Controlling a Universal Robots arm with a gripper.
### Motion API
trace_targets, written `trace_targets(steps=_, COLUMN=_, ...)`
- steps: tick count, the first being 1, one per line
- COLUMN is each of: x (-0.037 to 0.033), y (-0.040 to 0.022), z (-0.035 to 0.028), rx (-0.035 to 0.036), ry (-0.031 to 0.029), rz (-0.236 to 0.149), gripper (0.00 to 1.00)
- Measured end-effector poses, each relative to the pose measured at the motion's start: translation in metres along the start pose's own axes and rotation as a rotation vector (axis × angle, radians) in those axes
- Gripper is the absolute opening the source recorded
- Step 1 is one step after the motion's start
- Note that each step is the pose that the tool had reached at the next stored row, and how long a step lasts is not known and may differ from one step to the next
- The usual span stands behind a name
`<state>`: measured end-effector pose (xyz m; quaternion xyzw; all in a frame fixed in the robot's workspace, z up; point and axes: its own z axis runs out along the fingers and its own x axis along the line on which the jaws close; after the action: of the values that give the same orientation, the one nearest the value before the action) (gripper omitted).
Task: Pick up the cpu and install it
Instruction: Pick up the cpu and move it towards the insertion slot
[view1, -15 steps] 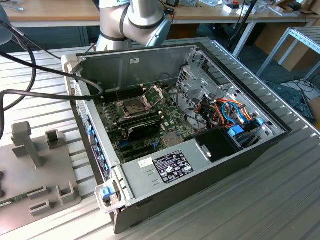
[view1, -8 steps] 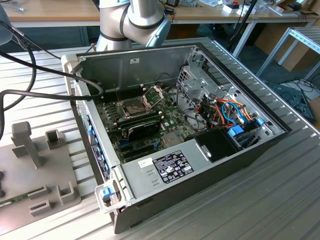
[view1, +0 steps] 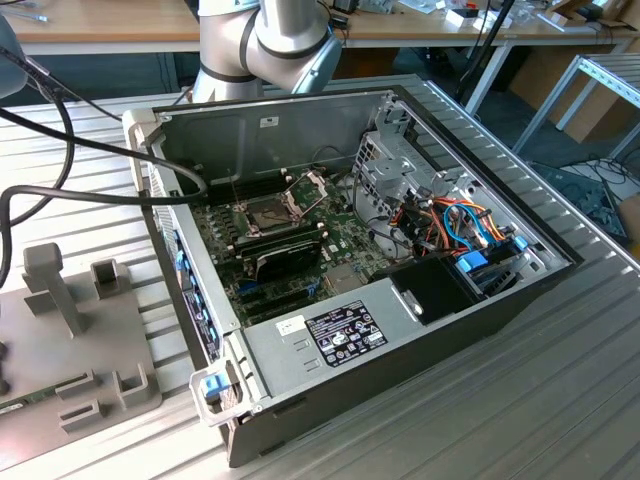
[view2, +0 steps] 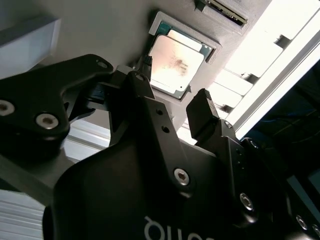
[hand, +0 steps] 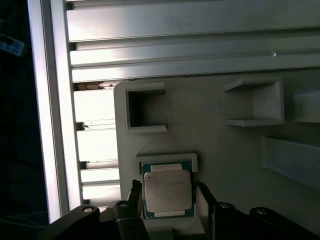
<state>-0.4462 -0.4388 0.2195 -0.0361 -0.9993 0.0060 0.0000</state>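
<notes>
Over on the exterior view's left lies the grey plastic fixture plate with moulded pockets and posts, and to its right stands the open desktop computer case with its green motherboard and the hinged metal socket frame tipped up. The small flat square cpu with the dull silver-grey metal top sits in a shallow square recess of that fixture, on the ribbed aluminium tabletop. The black two-finger gripper hangs over it with its fingers spread apart, one to each side of the chip and gripping nothing; I cannot tell whether they touch its edges. I'd judge the chip light and stiff, smooth on top, and delicate underneath, so it wants holding by two opposite edges and keeping level. The first wrist view looks nearly straight down and shows how the fingers flank the chip, and the neighbouring pockets. The second wrist view looks slantwise past the gripper body, with the cpu lying beyond the fingertips. The exterior view gives the socket waiting in the case.
</notes>
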Motion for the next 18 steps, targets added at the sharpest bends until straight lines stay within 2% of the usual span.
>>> trace_targets(steps=6, x=0.0001, y=0.0001, z=0.0070, rx=0.0015, ry=0.0002, rz=0.000, gripper=0.56)
trace_targets(steps=18, x=0.0000, y=-0.0017, z=0.0081, rx=0.0015, ry=0.0000, rz=0.000, gripper=0.56)
